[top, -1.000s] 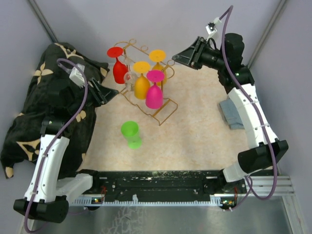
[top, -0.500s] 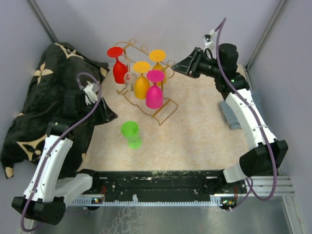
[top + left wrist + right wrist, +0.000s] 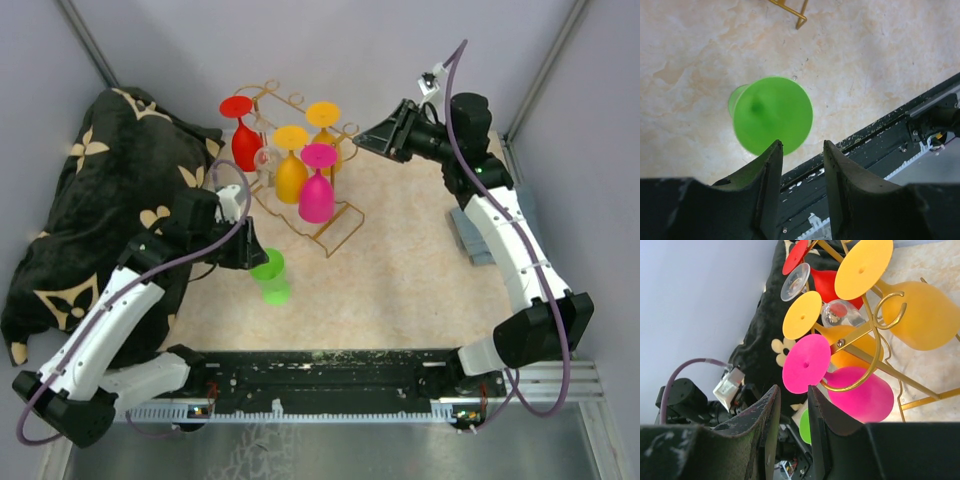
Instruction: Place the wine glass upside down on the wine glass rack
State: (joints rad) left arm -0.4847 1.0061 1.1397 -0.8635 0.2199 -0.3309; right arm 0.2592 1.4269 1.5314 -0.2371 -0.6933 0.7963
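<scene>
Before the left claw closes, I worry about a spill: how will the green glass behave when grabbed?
The green wine glass looks like thin plastic, so probably light and not brittle. With its rim apparently uppermost, a sideways nudge may tip it. Its smooth, glossy surface could slip.

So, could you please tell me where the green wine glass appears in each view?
Top external: green wine glass, lower centre-left.
Left wrist: the glass fills the centre.
Right wrist: only a green sliver, bottom centre.
Shared landmark: the gold rack.
</scene>
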